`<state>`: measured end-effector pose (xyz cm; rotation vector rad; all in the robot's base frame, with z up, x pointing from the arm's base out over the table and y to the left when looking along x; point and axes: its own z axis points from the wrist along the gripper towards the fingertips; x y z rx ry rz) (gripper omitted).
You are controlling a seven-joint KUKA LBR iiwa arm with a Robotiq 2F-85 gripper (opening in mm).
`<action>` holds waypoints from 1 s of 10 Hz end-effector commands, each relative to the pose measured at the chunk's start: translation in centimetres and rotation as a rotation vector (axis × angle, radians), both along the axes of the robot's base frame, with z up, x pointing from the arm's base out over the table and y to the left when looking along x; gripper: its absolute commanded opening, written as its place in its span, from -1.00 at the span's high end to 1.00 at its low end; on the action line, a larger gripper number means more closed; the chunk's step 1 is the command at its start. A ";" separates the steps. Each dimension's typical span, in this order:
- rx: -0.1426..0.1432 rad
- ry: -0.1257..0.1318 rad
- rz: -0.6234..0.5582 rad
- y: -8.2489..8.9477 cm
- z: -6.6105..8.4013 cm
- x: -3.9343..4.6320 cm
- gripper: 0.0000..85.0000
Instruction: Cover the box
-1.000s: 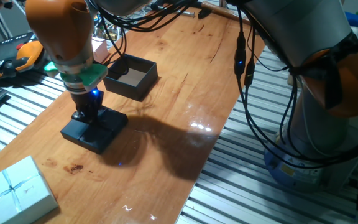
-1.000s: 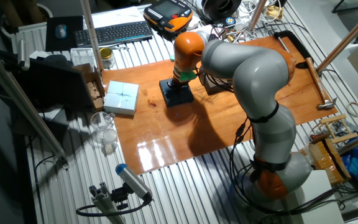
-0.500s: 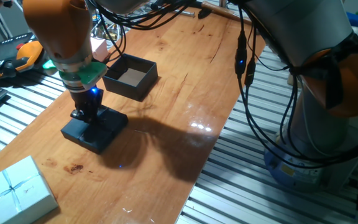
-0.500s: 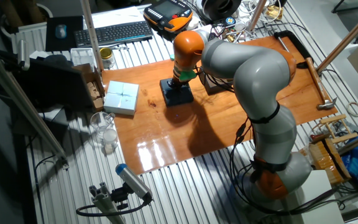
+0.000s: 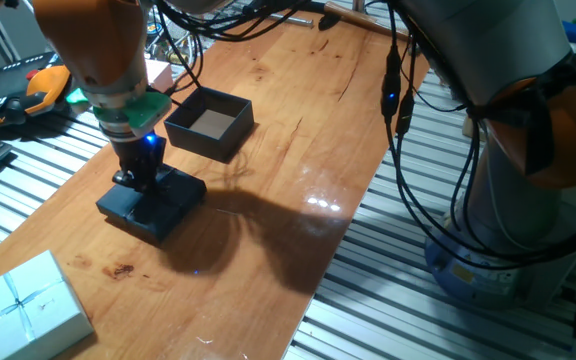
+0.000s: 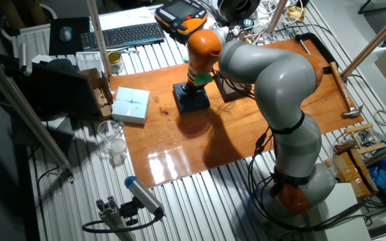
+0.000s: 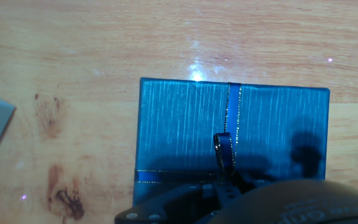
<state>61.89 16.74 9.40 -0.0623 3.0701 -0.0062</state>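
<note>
The box (image 5: 210, 122) is black, square and open, with a brown floor; it stands on the wooden table (image 5: 288, 150). Its dark lid (image 5: 155, 205) with a thin ribbon is a little to the box's front left. My gripper (image 5: 134, 181) stands upright over the lid, shut on the ribbon at its middle. In the hand view the lid (image 7: 185, 130) looks dark blue and its ribbon loop runs up between my gripper's (image 7: 229, 186) jaws. In the other fixed view my gripper (image 6: 194, 88) is over the lid (image 6: 191, 100); the arm mostly hides the box.
A pale blue ribboned box (image 5: 23, 305) lies at the table's near left corner; it also shows in the other fixed view (image 6: 131, 105). A teach pendant (image 5: 38, 85) and a keyboard (image 6: 122, 35) lie beyond the table's edge. Cables hang over the table's back.
My gripper and the lid have shifted slightly up together. The box has not moved.
</note>
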 end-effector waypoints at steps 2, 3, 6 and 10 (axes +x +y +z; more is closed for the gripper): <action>-0.004 0.009 0.005 0.0 1.3 -0.09 1.00; -0.008 0.011 0.006 -0.1 2.3 -0.18 1.00; -0.014 0.011 0.015 -1.4 3.6 -0.10 1.00; -0.023 0.011 0.037 -3.6 4.7 -0.19 1.00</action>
